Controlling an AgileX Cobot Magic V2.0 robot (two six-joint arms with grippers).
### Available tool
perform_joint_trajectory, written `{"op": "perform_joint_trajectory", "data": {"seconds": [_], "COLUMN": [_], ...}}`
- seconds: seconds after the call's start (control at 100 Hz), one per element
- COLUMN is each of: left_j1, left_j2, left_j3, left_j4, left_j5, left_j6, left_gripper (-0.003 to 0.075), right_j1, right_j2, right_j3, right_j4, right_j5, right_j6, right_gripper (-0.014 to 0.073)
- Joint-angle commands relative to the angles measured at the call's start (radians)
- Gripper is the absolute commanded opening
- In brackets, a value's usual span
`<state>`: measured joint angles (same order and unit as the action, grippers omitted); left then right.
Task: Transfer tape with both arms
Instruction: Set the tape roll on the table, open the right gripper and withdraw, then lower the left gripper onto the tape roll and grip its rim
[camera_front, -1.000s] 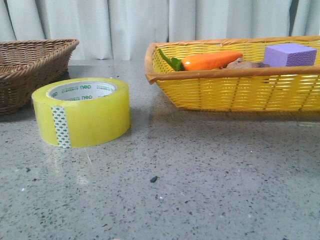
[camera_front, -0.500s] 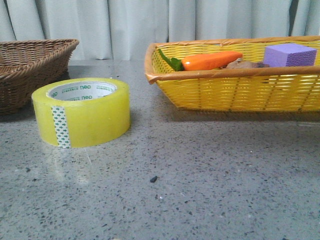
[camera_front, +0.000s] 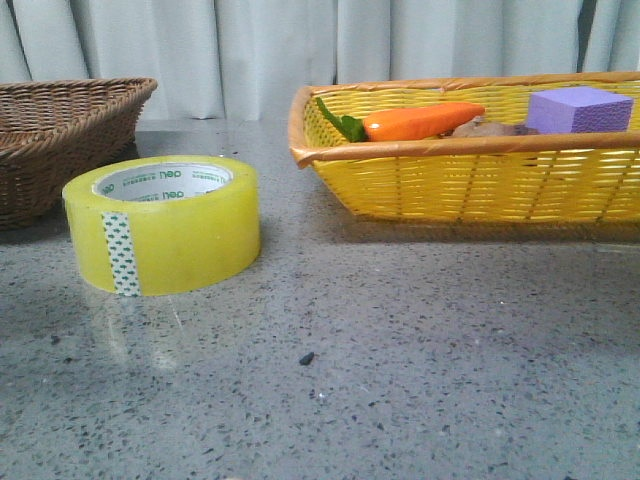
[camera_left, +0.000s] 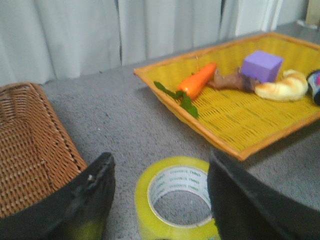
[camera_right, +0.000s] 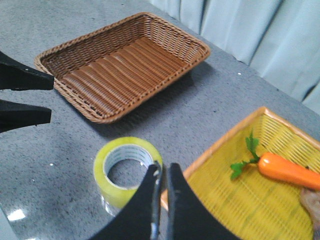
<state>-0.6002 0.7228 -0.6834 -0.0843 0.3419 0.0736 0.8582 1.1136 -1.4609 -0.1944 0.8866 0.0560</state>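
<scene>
The tape (camera_front: 165, 225), a wide yellow roll with a white core and a green-dotted end tab, lies flat on the grey table to the left. In the left wrist view the tape (camera_left: 170, 165) sits below and between the dark fingers of my left gripper (camera_left: 160, 162), which is open and not touching it. In the right wrist view the tape (camera_right: 112, 192) lies on the table just beyond my right gripper (camera_right: 164, 170), which is shut, empty and well above the table. The left gripper (camera_right: 47, 97) also shows there, its fingers apart. No gripper shows in the front view.
A brown wicker basket (camera_front: 50, 140) stands left of the tape. A yellow wicker basket (camera_front: 470, 185) on the right holds a carrot (camera_front: 420, 120), a purple foam block (camera_front: 578, 108) and a bread piece (camera_left: 280, 87). Curtains hang behind.
The tape and baskets have not moved. The shadow on the table left of the tape has shifted slightly.
</scene>
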Motion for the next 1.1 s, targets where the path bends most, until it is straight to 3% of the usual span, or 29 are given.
{"op": "perform_joint_trajectory", "data": {"seconds": [0.0,0.15,0.36,1.09], "left_j1": [-0.045,-0.095,-0.103,-0.103], "left_j2": [0.061,0.179,0.341,0.585], "left_j3": [-0.095,-0.175,-0.26,-0.37], "left_j4": [-0.001,-0.001,-0.001,-0.029], "left_j5": [0.03,0.108,0.214,0.275], "left_j6": [0.057,0.155,0.193,0.271], "left_gripper": [0.0386,0.0386,0.0386,0.0386], "right_j1": [-0.001,-0.001,-0.001,-0.001], "right_j2": [-0.077,-0.141,-0.204,-0.239], "right_j3": [0.073,0.181,0.252,0.271], "right_j4": [-0.049,-0.062,-0.13,-0.151], "right_j5": [-0.111,-0.114,-0.141,-0.137], "right_j6": [0.042,0.071,0.171,0.18], "right_gripper": [-0.0066,-0.0066,-0.0066,-0.0067]}}
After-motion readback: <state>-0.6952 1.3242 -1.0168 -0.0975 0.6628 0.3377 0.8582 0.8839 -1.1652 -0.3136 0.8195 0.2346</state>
